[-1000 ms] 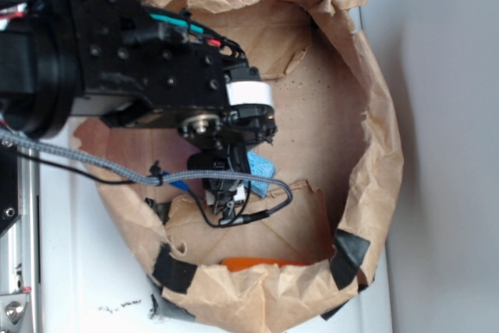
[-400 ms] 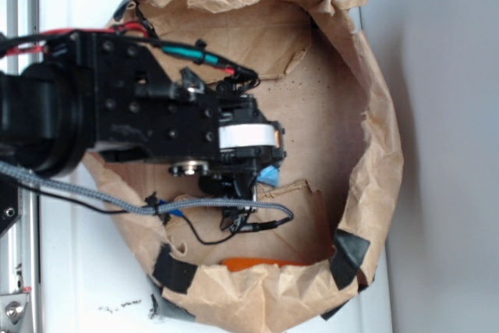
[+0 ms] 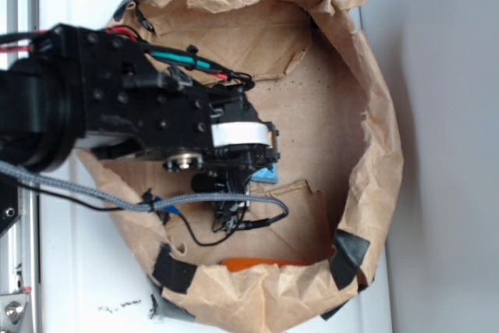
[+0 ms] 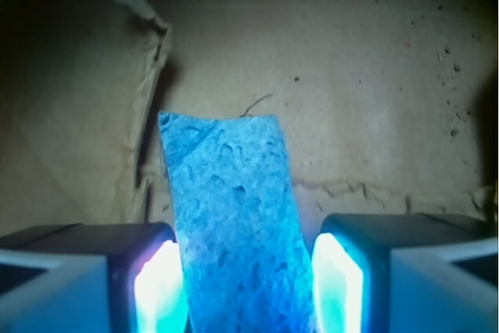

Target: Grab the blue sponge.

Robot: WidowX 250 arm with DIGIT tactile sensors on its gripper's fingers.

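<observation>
Hand [image 4: 248, 282] open, straddling blue sponge [image 4: 231, 224] on brown paper [image 4: 366, 99]; contact with fingers [image 4: 160, 282] possibly touching, unclear.

One blue sponge [image 4: 234, 224] shows, a single porous block lying on the brown paper. One claw [image 4: 248, 286] is in view, with two fingers [image 4: 160, 286], one on each side of the sponge, both apart from it by a narrow gap. One robot arm [image 3: 117, 115] reaches in from the left. One brown paper bag [image 3: 374, 138] with a rolled rim sits on one white tabletop [image 3: 86, 263]. One orange object [image 3: 261, 263] peeks out at the bag's lower rim. Black tape patches [image 3: 349, 259] on the bag number at least three. One grey braided cable [image 3: 86, 196] crosses the arm.
</observation>
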